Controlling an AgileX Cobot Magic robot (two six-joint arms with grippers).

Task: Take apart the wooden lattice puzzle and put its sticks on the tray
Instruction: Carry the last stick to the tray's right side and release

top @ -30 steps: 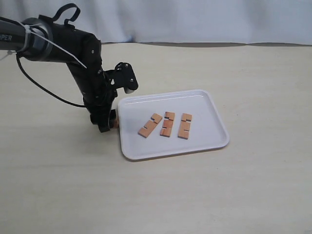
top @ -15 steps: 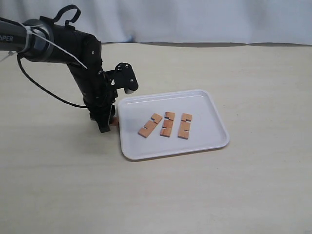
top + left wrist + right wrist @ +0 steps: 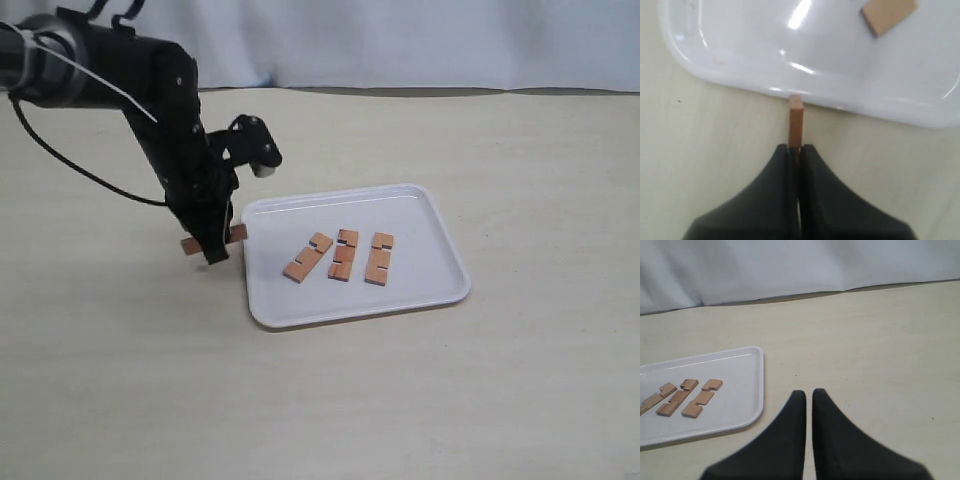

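No assembled lattice puzzle shows, only separate sticks. Three reddish-brown notched sticks [image 3: 343, 254] lie side by side in the middle of the white tray [image 3: 420, 215]. My left gripper [image 3: 213, 243] is shut on a fourth stick [image 3: 237, 233], held level just above the table beside the tray's left rim. In the left wrist view that stick [image 3: 796, 120] juts from the closed gripper [image 3: 795, 148] toward the tray rim [image 3: 765, 45]. My right gripper [image 3: 809, 394] is shut and empty over bare table, with the tray [image 3: 735, 385] and its sticks [image 3: 682, 397] off to one side. The exterior view does not show it.
The beige tabletop [image 3: 500, 400] surrounds the tray. A pale curtain [image 3: 400, 40] hangs along the far edge. The left arm's black cable [image 3: 90, 180] loops over the table at far left.
My left gripper has risen from the table beside the tray's left rim with the stick in it; both ends of the stick now show.
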